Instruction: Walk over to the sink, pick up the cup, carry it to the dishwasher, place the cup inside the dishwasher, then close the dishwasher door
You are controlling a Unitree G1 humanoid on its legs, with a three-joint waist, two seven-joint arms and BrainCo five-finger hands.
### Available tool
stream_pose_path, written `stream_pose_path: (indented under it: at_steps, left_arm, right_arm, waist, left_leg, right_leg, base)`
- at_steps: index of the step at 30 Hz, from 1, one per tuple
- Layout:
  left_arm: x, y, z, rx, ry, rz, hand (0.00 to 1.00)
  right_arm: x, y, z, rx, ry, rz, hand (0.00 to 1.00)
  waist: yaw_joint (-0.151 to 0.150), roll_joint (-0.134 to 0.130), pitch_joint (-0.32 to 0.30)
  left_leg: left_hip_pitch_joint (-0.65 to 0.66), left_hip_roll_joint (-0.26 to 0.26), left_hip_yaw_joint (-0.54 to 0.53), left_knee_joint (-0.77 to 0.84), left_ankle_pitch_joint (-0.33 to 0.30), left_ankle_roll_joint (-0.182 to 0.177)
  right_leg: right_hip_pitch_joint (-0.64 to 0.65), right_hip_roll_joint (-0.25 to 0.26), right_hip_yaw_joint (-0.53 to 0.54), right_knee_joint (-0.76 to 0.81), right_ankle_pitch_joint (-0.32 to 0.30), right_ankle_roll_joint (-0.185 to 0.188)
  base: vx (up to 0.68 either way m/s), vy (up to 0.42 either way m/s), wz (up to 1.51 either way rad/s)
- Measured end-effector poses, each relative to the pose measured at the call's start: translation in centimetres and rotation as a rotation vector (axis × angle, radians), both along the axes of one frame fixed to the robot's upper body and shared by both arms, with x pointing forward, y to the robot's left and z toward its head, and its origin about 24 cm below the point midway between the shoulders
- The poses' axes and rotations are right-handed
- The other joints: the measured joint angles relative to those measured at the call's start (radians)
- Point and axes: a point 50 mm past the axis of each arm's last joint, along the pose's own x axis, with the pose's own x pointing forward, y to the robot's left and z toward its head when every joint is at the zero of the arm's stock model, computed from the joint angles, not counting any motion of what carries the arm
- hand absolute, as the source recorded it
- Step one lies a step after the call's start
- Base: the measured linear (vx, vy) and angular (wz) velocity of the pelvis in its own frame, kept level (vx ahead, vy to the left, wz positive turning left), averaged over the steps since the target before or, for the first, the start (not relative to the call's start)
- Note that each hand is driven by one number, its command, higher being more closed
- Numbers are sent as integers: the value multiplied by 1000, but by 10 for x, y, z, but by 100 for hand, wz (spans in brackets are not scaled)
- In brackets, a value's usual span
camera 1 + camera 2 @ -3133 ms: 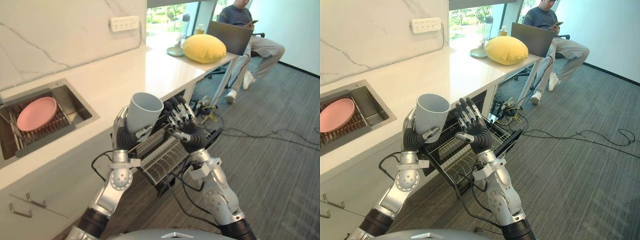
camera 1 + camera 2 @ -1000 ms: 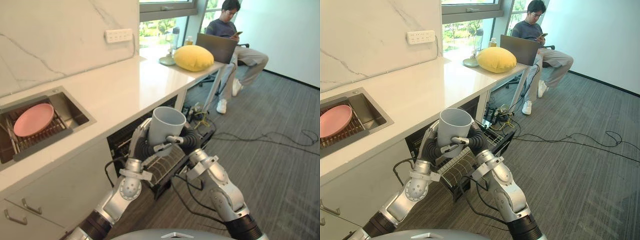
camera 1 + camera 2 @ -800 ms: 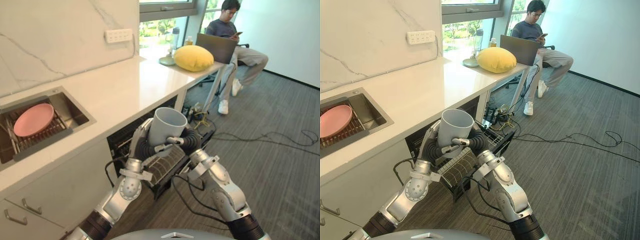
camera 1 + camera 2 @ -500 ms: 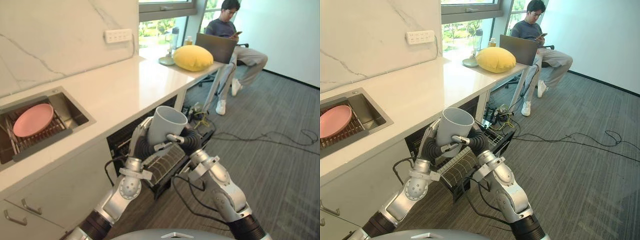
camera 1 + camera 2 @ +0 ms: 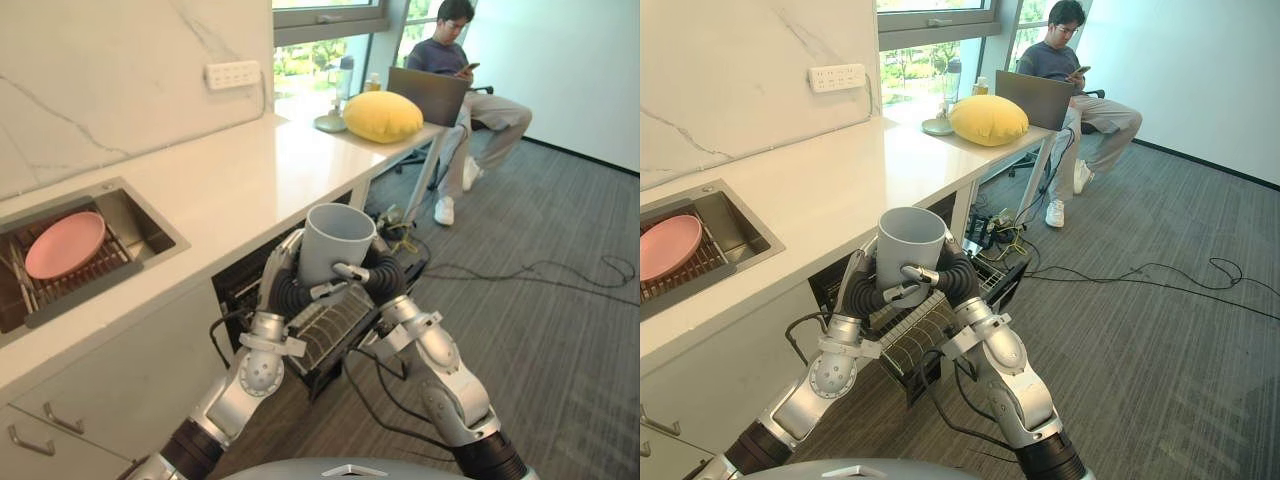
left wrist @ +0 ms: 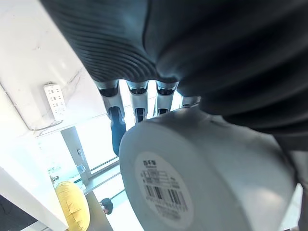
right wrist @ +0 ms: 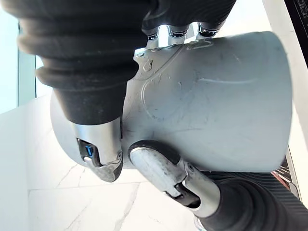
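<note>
Pale grey cylindrical cup (image 5: 338, 240): upright, mouth up, held in the air just off the front edge of the white stone bench (image 5: 230, 180), above the pulled-out dark wire dishwasher rack (image 5: 330, 322) that projects from under the bench; not touching the rack.
Left robot hand (image 5: 283, 290): wrapped on the cup's side nearer the bench, fingers up the wall, thumb across the front.
Right robot hand (image 5: 378, 278): curled round the cup's side away from the bench, thumb pressed on the wall.
Steel sink (image 5: 150, 225): recessed in the bench, holding a round pink plate (image 5: 65, 245) on a rack.
Yellow rounded cushion (image 5: 382, 115): on the bench's far end; a seated person (image 5: 480, 90) just beyond that end.
</note>
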Motion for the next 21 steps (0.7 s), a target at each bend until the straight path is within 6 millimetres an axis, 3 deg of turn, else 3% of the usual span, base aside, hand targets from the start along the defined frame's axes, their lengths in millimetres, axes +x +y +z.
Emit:
stream_pose_path:
  at_steps: [17, 18, 21]
  left_arm:
    - [-1, 1, -3, -4, 15, 6, 100]
    - [-1, 1, -4, -4, 16, 7, 100]
    - [-4, -2, -6, 9, 28, -13, 100]
  right_arm:
    - [0, 3, -1, 6, 15, 7, 100]
    - [0, 3, -1, 4, 17, 9, 0]
    - [0, 3, 1, 3, 10, 14, 0]
  waist:
    - [-1, 3, -4]
    - [-1, 3, -4]
    - [0, 4, -3]
  left_leg:
    - [-9, 0, -2, 0, 0, 0]
    - [-9, 0, -2, 0, 1, 0]
    - [-9, -1, -2, 0, 1, 0]
  right_leg:
    - [-10, 0, 0, 2, 0, 1]
    - [-10, 0, 0, 3, 0, 2]
    - [-10, 0, 0, 3, -2, 4]
  base:
    - [0, 0, 0]
    - [0, 0, 0]
    - [0, 0, 0]
